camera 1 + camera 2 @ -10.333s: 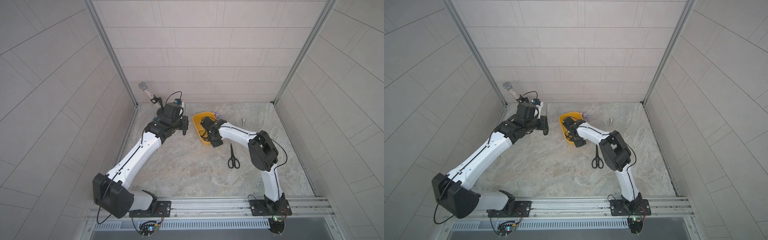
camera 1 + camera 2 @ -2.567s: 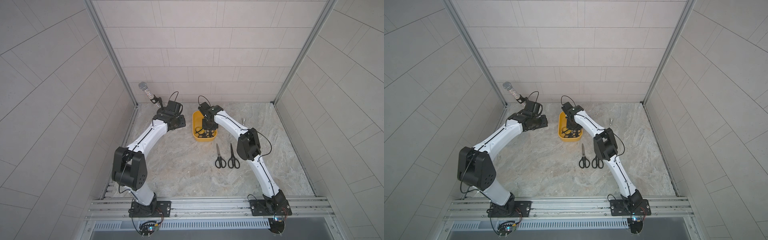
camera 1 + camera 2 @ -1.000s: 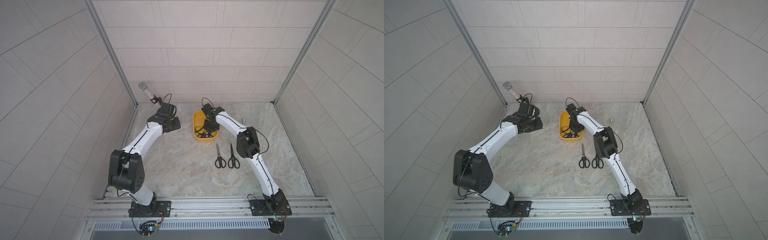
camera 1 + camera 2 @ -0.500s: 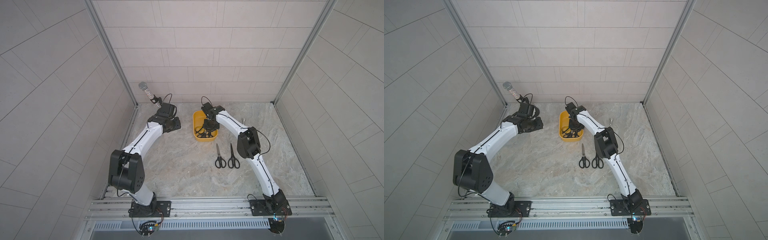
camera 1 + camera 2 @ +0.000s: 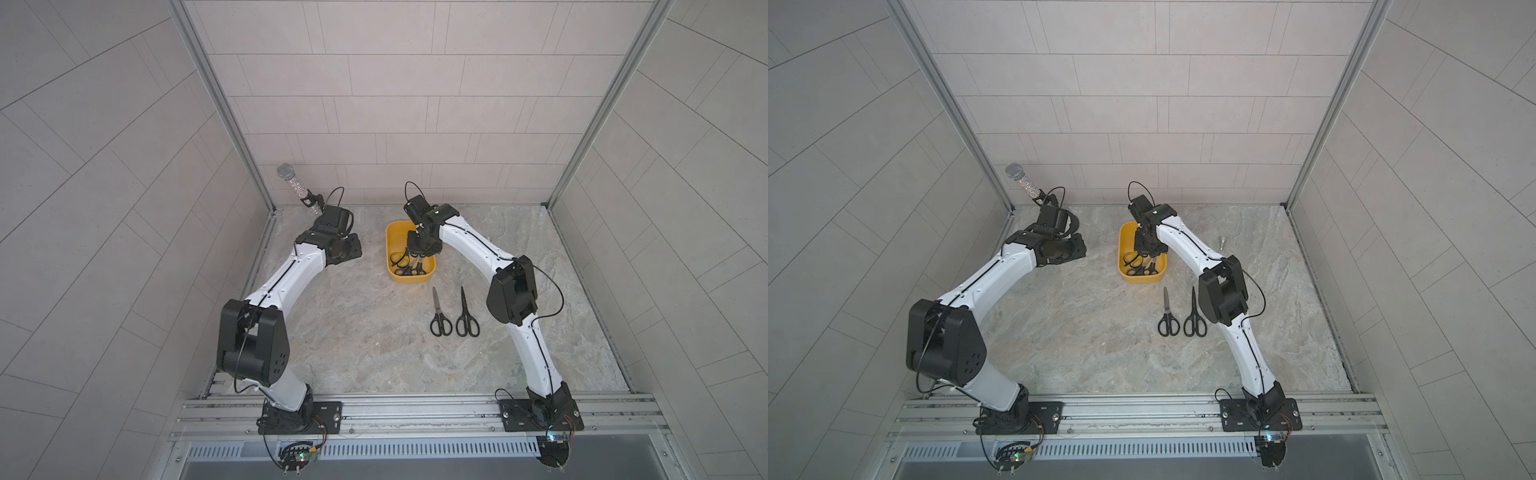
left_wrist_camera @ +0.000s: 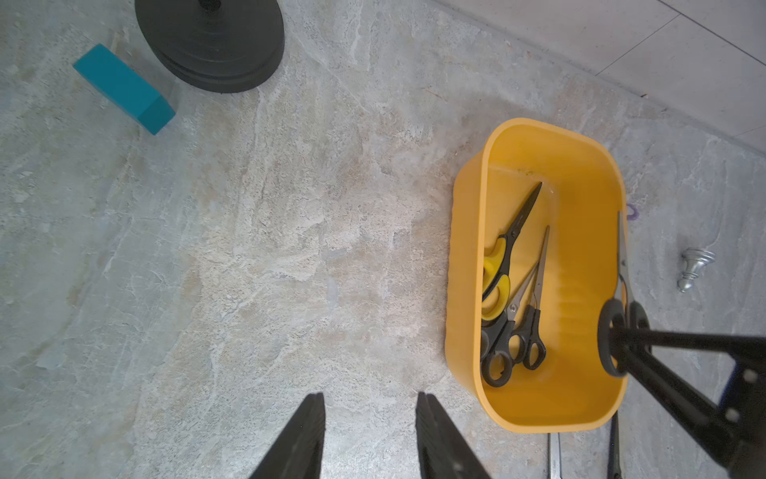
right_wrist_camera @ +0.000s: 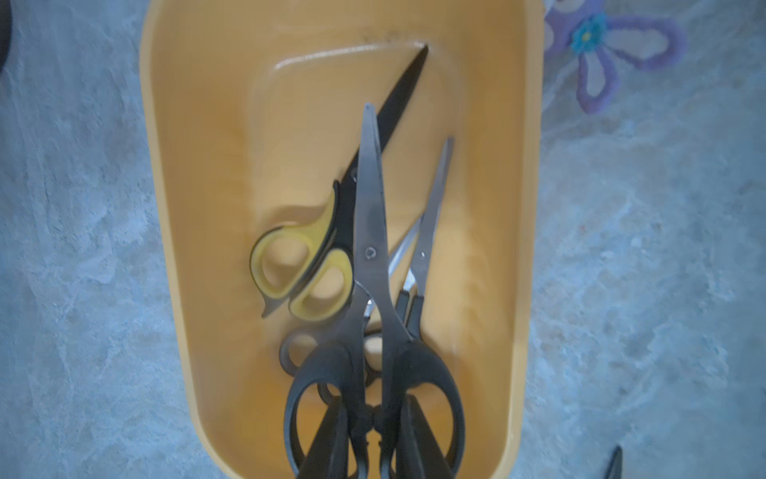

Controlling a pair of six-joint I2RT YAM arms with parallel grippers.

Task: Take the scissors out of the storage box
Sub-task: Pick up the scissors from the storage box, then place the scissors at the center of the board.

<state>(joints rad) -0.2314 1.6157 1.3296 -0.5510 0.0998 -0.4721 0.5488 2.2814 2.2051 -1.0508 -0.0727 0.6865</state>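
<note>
In both top views, two scissors (image 5: 440,318) lie on the table (image 5: 353,332) near the box (image 5: 409,280), one more than ten seconds back, and the right gripper (image 5: 420,254) is over the box. In the left wrist view, it holds a silver-bladed pair (image 6: 623,265) lifted off the box floor, with three scissors left inside; the left gripper (image 6: 370,400) is half-open and empty beside the box. In the right wrist view, the jaws are pinched narrow on that pair's handles, so a third pair looks to be on its way out.

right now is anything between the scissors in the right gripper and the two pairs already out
Just the box's front wall: the right gripper holds the black-handled scissors above the storage box rim, and only that wall and bare table separate it from the laid-out pairs.
</note>
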